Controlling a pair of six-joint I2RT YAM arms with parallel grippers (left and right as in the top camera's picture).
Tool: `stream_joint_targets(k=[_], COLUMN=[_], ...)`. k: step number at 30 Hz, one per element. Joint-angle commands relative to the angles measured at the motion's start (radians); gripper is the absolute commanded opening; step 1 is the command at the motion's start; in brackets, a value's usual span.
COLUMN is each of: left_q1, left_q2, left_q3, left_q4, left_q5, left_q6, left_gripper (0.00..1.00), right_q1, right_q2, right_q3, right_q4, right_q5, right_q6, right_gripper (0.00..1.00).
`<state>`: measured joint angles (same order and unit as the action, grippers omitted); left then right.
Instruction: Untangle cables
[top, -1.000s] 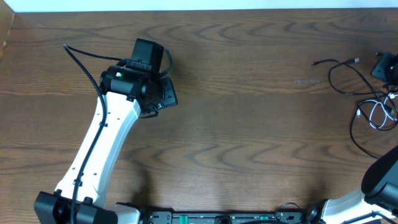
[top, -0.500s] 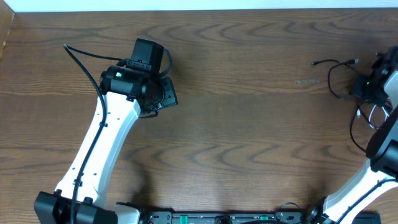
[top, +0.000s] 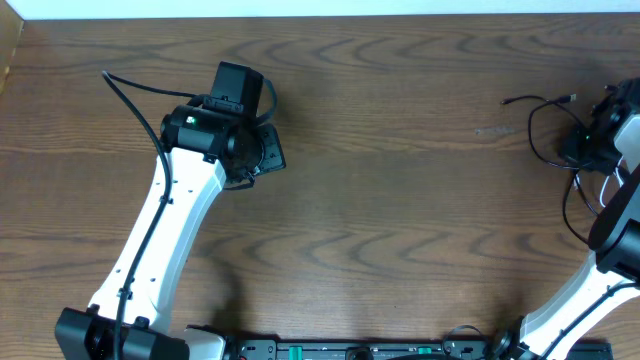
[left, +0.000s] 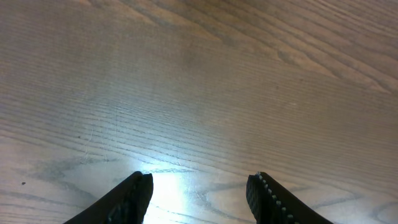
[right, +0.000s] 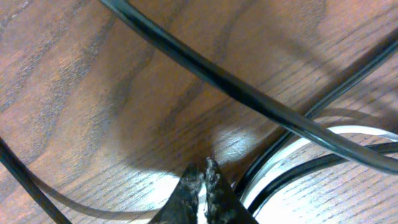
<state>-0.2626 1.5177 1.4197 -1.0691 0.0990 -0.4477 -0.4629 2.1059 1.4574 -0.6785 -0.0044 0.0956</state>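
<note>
**Left arm** (top: 170, 220): Is reaching from the near left corner on a slant toward the far side. The forearm is running straight and the wrist is bending to aim its pincer down at the wood.

**Left pincer** (left: 199, 193): Fingers are standing wide apart and gripping nothing. Only the bare table (left: 249, 74) is showing between and ahead of them. The cables are lying well apart from this pincer, far off to its right.

**Right arm** (top: 615, 230): Is rising along the right edge, partly cut off by the overhead view. The wrist is tipping down over the cable heap.

**Right pincer** (right: 203, 180): Tips are pressing together close above the wood. A thin pale sliver is showing between them, and I cannot tell whether that sliver is a cable or only light.

**Black cable** (right: 249, 87): One strand is crossing just ahead of the right pincer's tips, running from upper left down to the right in the wrist view. Two more black strands are curving in close on the tips' right. Another is sweeping past on their lower left.

**White cable** (right: 283, 155): Is running between those two black strands, just beside the tips on their right. It is passing out of sight behind the finger.

**Plug end** (top: 571, 97): Is lying near the right pincer, on its far side. A black loop is spreading out to the pincer's left.
</note>
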Motion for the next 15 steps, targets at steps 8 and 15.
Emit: stream_joint_targets(k=[8, 15], left_q1=[0.003, 0.003], left_q2=[-0.006, -0.006], left_q3=[-0.004, -0.004], left_q4=[-0.004, -0.003], left_q5=[-0.002, -0.003], left_q6=[-0.001, -0.001], left_gripper=[0.54, 0.54], right_q1=[-0.064, -0.125], right_q2=[-0.184, -0.189], right_q3=[0.010, 0.005], right_q4=[0.055, 0.037], right_q5=[0.005, 0.005], right_q6=[0.005, 0.005], right_gripper=[0.04, 0.01])
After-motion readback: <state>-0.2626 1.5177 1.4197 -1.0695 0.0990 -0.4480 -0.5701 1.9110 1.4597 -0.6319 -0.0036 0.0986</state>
